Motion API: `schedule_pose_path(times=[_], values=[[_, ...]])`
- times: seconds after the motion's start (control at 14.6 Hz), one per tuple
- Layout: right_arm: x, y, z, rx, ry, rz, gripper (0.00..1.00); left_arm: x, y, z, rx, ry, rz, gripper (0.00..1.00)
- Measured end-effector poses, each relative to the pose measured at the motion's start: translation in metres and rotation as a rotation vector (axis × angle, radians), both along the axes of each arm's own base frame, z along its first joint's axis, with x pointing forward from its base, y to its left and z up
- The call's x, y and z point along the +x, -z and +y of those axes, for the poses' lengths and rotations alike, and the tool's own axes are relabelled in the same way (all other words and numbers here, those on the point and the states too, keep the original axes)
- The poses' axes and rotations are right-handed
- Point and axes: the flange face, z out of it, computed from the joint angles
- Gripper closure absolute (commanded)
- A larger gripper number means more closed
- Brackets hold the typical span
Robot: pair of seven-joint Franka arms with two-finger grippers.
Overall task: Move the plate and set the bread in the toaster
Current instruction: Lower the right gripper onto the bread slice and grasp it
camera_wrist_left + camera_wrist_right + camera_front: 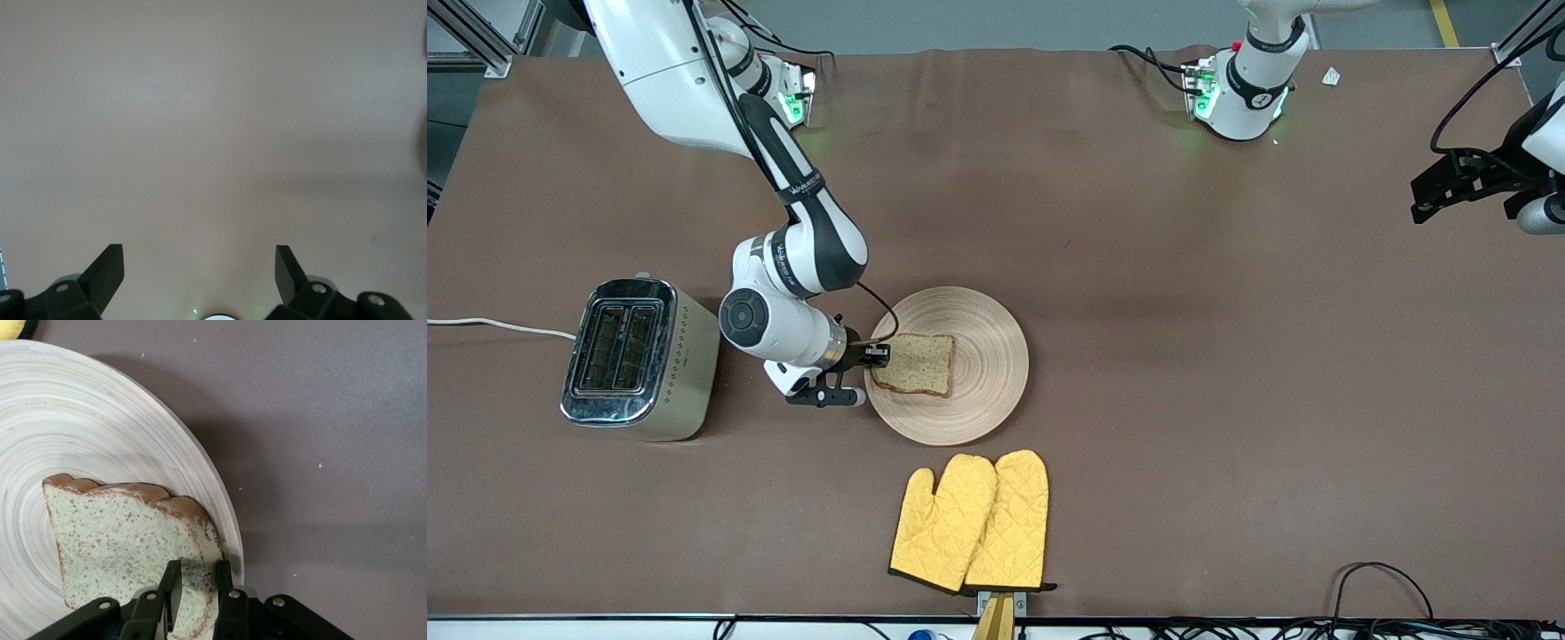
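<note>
The pale wooden plate (987, 356) lies near the middle of the table, and the bread (916, 363) rests flat on it at the side toward the toaster (636, 360). My right gripper (879, 356) reaches in low from the toaster side. In the right wrist view its fingers (172, 583) straddle the crust edge of the bread (120, 533) over the plate's rim (100, 420), with the slice filling the gap between them. My left gripper (1427, 200) waits open above the left arm's end of the table, and its wrist view (199, 257) shows only bare brown table.
Two yellow oven mitts (971, 520) lie side by side nearer to the front camera than the plate. The toaster's white cord (498, 325) runs off the right arm's end of the table. Its two slots face up.
</note>
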Motion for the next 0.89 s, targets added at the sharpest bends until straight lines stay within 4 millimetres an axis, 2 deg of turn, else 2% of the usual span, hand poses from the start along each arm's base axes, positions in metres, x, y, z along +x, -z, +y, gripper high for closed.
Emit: schedule_pose_path(times=[0.07, 0.21, 0.27, 0.89], values=[[0.0002, 0.0001, 0.0, 0.0, 0.001, -0.002, 0.8, -0.0021, 0.0012, 0.0012, 0.001, -0.002, 0.004, 0.0], [0.0006, 0.0008, 0.0, 0.0, 0.002, -0.006, 0.95, -0.0056, 0.0017, 0.0014, 0.002, -0.003, 0.012, 0.0], [0.0004, 0.0017, 0.0003, 0.0, 0.002, -0.006, 0.99, -0.0068, 0.0019, 0.0016, 0.002, -0.004, 0.018, 0.0], [-0.0001, 0.0047, 0.0013, -0.002, 0.0, -0.004, 1.0, -0.0074, 0.0037, 0.0011, -0.012, -0.004, 0.027, 0.0]])
